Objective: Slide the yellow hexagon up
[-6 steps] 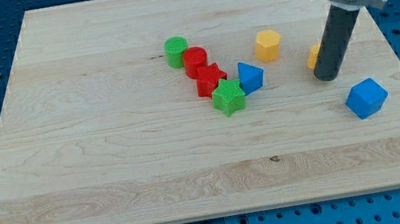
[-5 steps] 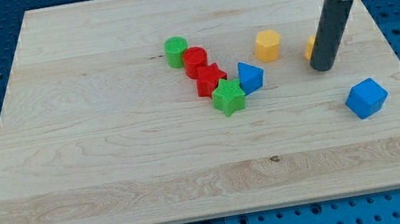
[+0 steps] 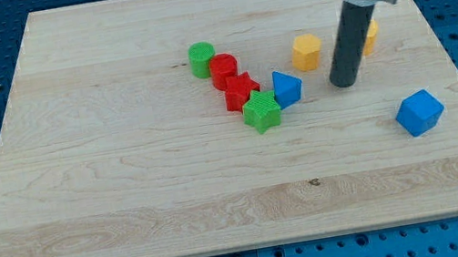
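Observation:
The yellow hexagon (image 3: 307, 50) lies on the wooden board (image 3: 128, 190), right of centre and towards the view's top. My tip (image 3: 345, 83) rests on the board just right of and below the hexagon, with a small gap between them. A second yellow block (image 3: 370, 35) shows partly behind the rod, on its right; its shape is unclear.
A blue block (image 3: 287, 88) lies left of my tip, touching a green star (image 3: 260, 111). A red star (image 3: 241, 91), a red cylinder (image 3: 222, 69) and a green cylinder (image 3: 201, 59) run up-left from it. Another blue block (image 3: 419, 112) lies at lower right.
The rod has moved left and slightly up, closer to the yellow hexagon. The second yellow block now shows higher and on the rod's right. The hexagon has not moved.

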Available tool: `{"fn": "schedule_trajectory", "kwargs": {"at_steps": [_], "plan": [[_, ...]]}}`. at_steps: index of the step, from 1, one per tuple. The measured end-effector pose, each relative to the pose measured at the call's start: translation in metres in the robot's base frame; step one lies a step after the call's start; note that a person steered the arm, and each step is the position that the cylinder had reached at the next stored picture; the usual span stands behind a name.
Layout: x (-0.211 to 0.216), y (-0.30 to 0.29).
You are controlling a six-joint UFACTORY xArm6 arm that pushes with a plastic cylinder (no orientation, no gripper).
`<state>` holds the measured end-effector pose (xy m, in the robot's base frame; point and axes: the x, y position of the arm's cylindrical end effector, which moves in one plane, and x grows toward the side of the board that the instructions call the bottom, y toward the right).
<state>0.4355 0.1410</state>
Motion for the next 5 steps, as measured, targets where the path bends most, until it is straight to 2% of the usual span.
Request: {"fn": "schedule_trajectory", "kwargs": {"at_steps": [3,4,5], "plan": [[-0.062,-0.027],[-0.073,-0.027],[-0.062,-0.027]]}}
